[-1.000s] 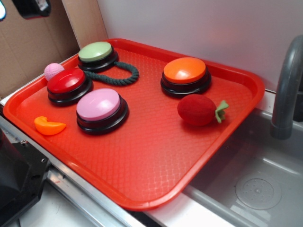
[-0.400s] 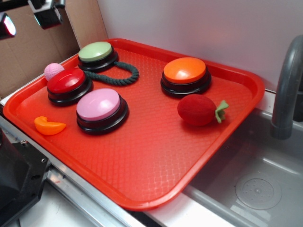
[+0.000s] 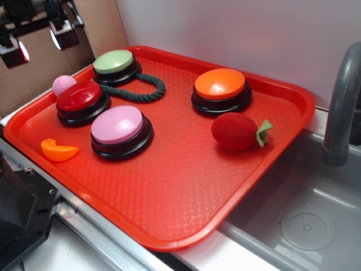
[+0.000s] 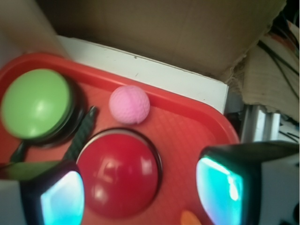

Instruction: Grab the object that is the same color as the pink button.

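Orange slice (image 3: 58, 151) lies nearest on the red tray (image 3: 186, 197), at about 8 o'clock of the pink button (image 3: 120, 131). Red plush strawberry (image 3: 237, 131) sits at that button's 3 o'clock, well apart. At the pink button's 10 o'clock stands the red button (image 3: 82, 101), and the small pale pink ball (image 3: 64, 84) rests just beside it, near the tray's left rim. Farther back are the green button (image 3: 115, 66), with a dark green rope loop (image 3: 141, 89) against its base, and the orange button (image 3: 221, 90) toward 1 o'clock. Highest and farthest, the end effector (image 3: 40, 38) hangs with its two fingers spread apart, gripping nothing; in the wrist view the ball (image 4: 129, 104) shows ahead between them.
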Controlling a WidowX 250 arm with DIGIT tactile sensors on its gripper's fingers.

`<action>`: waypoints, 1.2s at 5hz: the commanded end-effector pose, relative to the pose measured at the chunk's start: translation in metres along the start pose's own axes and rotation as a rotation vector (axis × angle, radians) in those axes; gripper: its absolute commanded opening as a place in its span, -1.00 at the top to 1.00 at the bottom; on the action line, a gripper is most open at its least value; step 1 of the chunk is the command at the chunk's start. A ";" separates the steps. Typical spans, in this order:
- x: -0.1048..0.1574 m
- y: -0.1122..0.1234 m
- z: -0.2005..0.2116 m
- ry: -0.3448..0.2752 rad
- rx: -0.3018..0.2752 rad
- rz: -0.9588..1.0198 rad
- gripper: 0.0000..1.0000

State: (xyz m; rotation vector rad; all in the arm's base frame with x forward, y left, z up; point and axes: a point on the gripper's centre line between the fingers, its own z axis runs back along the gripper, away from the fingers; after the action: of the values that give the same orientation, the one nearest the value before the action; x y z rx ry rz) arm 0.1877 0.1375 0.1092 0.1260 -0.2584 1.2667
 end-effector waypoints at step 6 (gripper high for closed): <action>0.034 0.010 -0.084 -0.059 0.007 0.176 -1.00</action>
State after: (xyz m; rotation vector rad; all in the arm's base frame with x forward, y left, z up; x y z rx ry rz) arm 0.2062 0.1813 0.0270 0.1443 -0.2857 1.4262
